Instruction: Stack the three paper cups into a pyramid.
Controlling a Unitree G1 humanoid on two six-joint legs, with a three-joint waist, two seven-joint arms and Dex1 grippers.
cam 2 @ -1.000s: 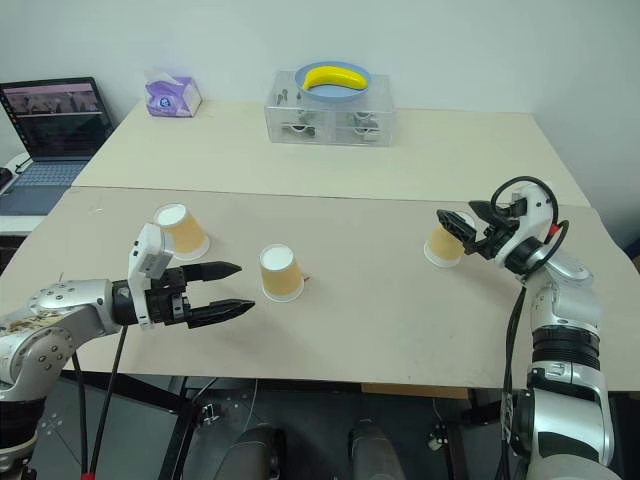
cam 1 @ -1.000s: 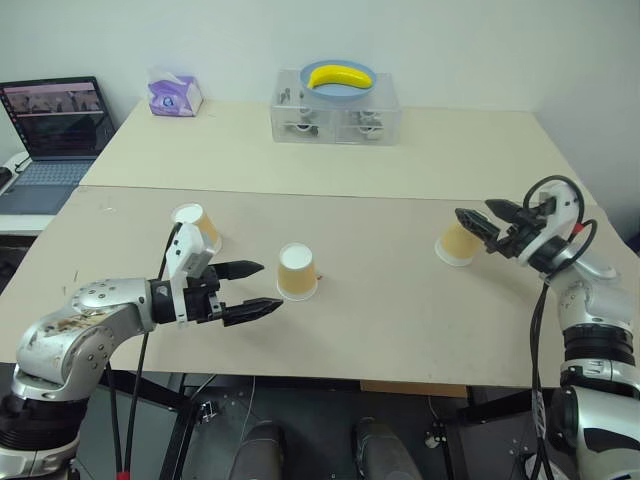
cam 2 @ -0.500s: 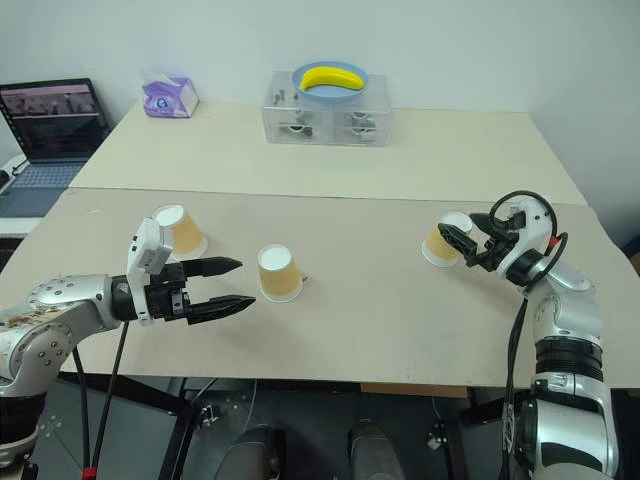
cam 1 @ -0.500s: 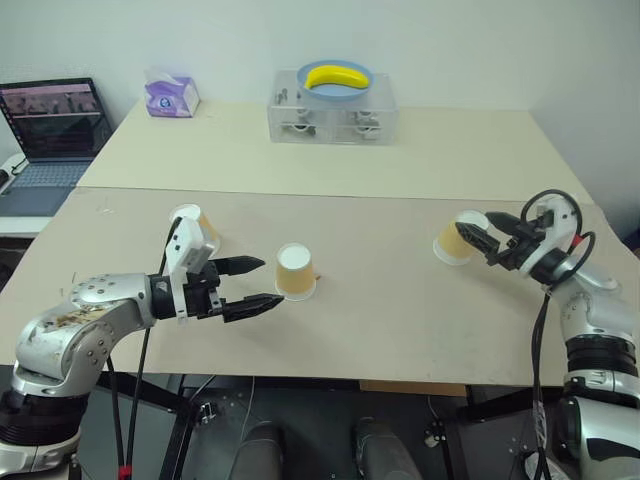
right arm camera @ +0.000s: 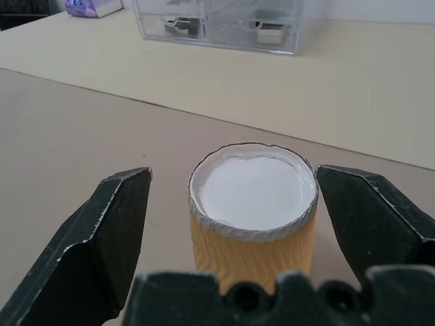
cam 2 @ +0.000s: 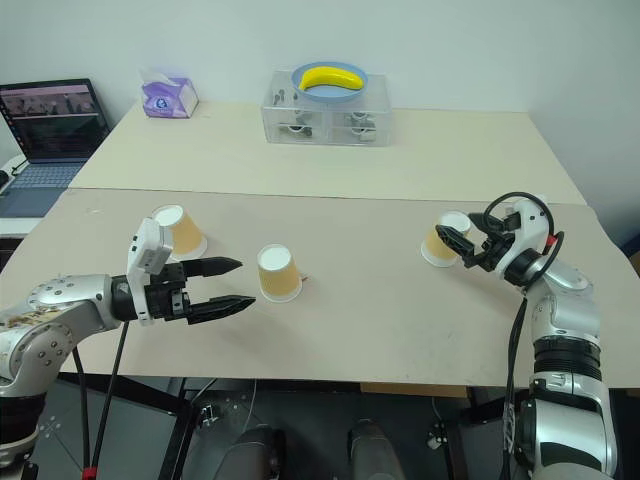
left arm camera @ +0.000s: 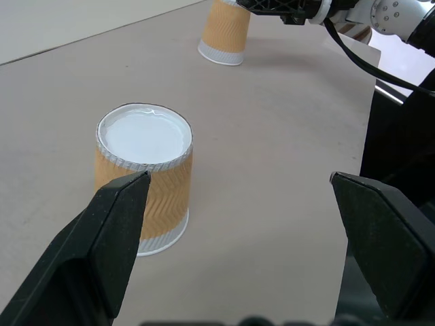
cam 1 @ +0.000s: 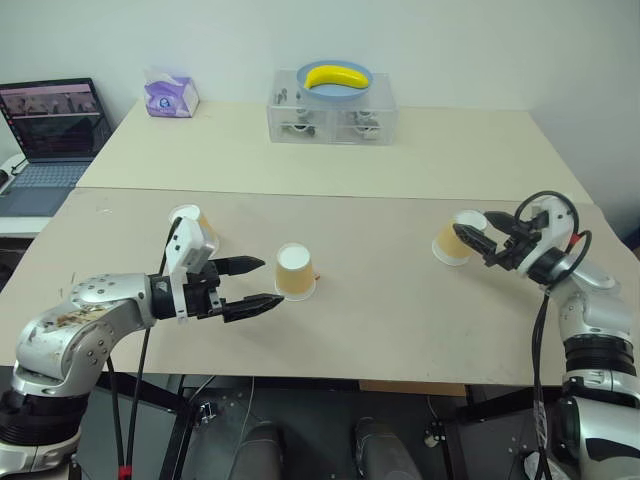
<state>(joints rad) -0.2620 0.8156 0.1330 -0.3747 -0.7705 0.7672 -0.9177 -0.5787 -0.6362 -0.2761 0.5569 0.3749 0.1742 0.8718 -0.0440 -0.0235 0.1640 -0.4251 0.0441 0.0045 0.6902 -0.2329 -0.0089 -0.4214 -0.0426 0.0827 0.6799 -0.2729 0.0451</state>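
Note:
Three paper cups stand upside down on the near table, white bases up. The left cup [cam 1: 200, 226] is partly hidden behind my left wrist. The middle cup [cam 1: 297, 272] is just past the tips of my left gripper [cam 1: 268, 281], which is open and points at it; the cup [left arm camera: 144, 178] sits ahead of the fingers, closer to one. The right cup [cam 1: 452, 243] stands between the fingers of my open right gripper [cam 1: 479, 244]. In the right wrist view this cup [right arm camera: 253, 207] has a gap to the left finger [right arm camera: 109, 231] only.
A second table [cam 1: 330, 150] behind carries a clear drawer box [cam 1: 332, 110] with a banana [cam 1: 338, 75] in a blue bowl, and a tissue pack [cam 1: 171, 95]. A laptop [cam 1: 50, 125] sits at the far left. The near table's front edge runs close below my left gripper.
The picture has shifted slightly with the camera. The cups and my left gripper stand as they did; my right gripper has moved a little at the right cup, both grippers open.

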